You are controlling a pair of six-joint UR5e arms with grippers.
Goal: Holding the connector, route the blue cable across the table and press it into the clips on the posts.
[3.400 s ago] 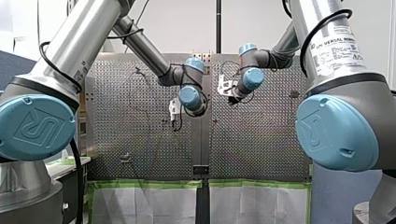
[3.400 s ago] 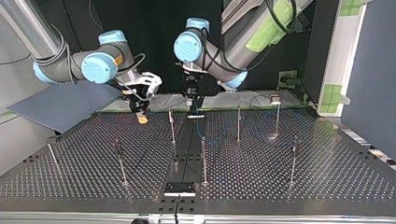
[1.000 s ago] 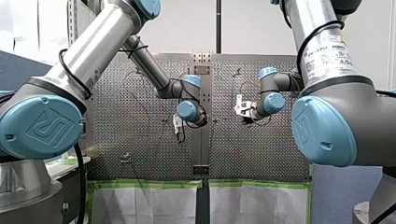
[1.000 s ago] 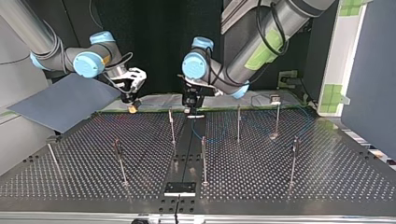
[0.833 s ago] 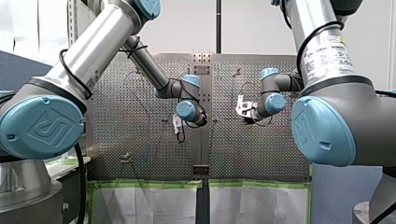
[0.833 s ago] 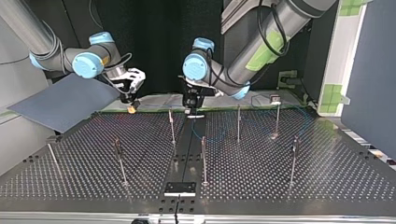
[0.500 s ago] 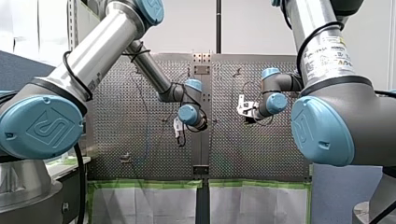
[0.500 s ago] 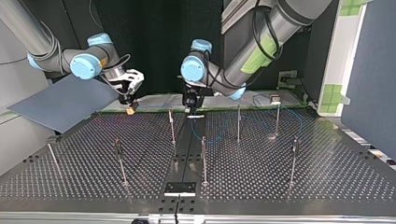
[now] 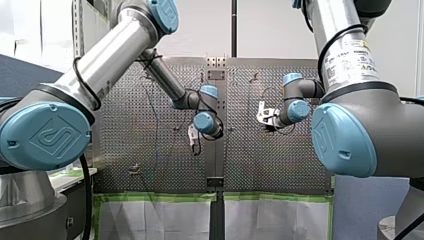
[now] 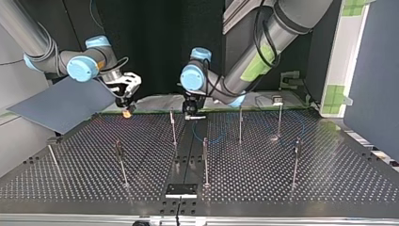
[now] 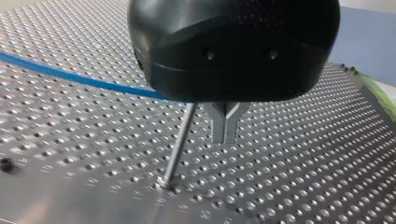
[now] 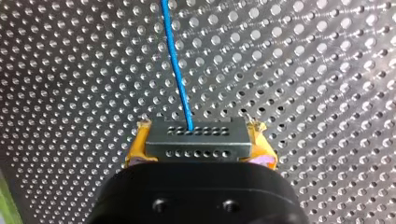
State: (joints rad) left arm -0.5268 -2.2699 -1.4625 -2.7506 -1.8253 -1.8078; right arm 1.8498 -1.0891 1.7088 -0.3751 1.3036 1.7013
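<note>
My right gripper is shut on a grey connector with rows of holes, held between yellow pads. The blue cable runs from the connector away over the perforated table. In the top view my right gripper hangs near the table's back edge at the view's left. My left gripper hangs near the back middle. Its metal fingers are shut, just above the table beside a thin post. The cable passes behind its body; contact is hidden. A cable loop lies among the posts.
Several thin posts stand across the table, among them ones at the middle, back right and front left. A grey board leans at the top view's left. A black bracket sits at the front middle.
My right gripper has carried the connector further towards the top view's left. My left gripper has come down lower by the back middle post.
</note>
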